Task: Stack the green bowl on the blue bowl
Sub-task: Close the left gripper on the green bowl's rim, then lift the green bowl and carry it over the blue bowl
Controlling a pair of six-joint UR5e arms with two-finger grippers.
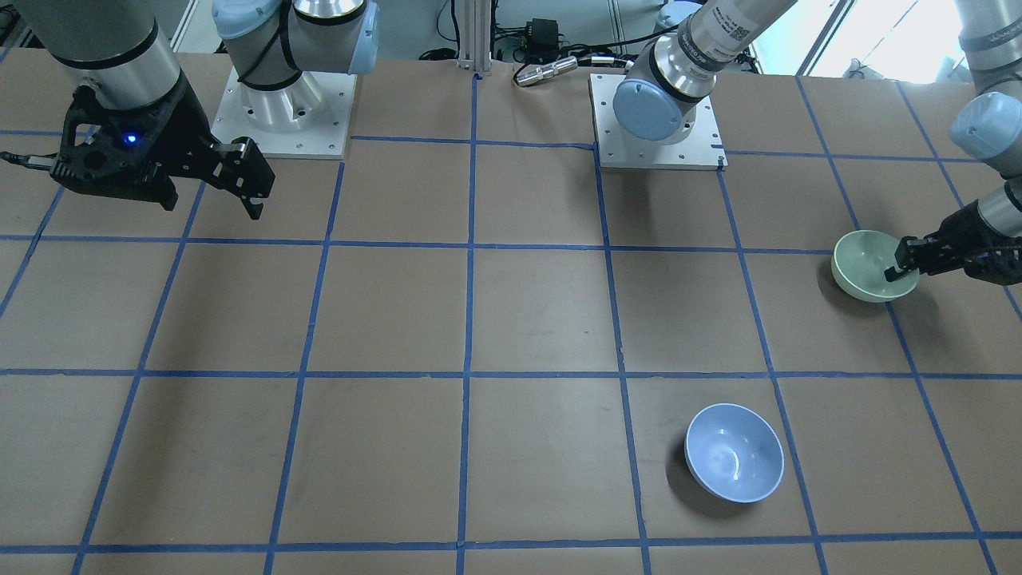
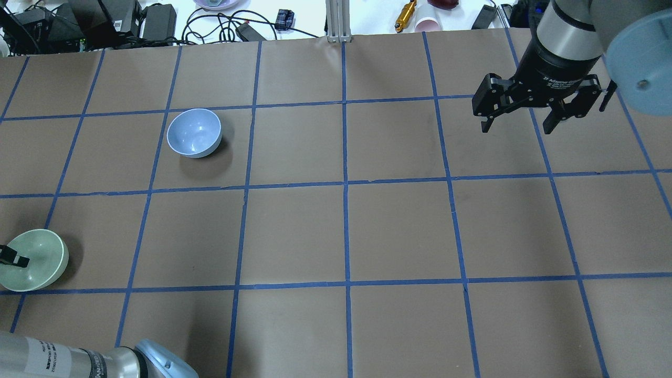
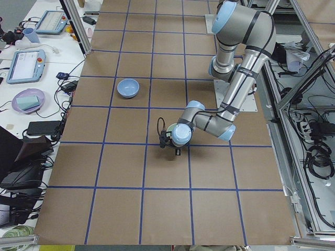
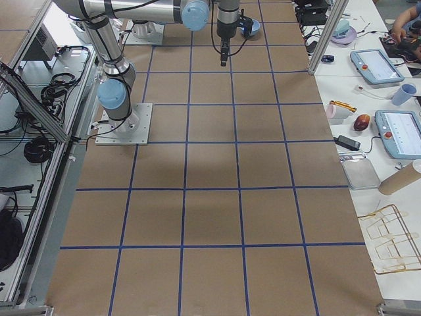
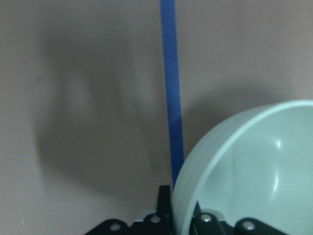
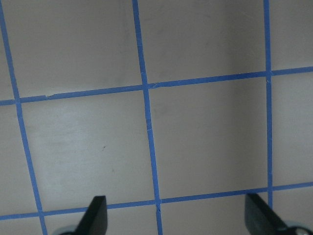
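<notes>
The green bowl [image 1: 866, 263] sits well in from the table edge on my left side; it also shows in the overhead view [image 2: 37, 260] and in the lower right of the left wrist view [image 5: 254, 166]. My left gripper [image 1: 904, 267] is shut on its rim, one finger inside the bowl and one outside. The blue bowl [image 1: 734, 451] stands upright and empty on the table, about one and a half grid squares from the green bowl [image 2: 194, 132]. My right gripper [image 2: 518, 128] is open and empty, high above the table on the far side from both bowls [image 1: 211, 204].
The brown table carries a grid of blue tape lines [image 2: 345, 184]. The two arm base plates [image 1: 655, 120] stand at the robot's edge. Cables, chargers and small items [image 2: 247, 29] lie beyond the far edge.
</notes>
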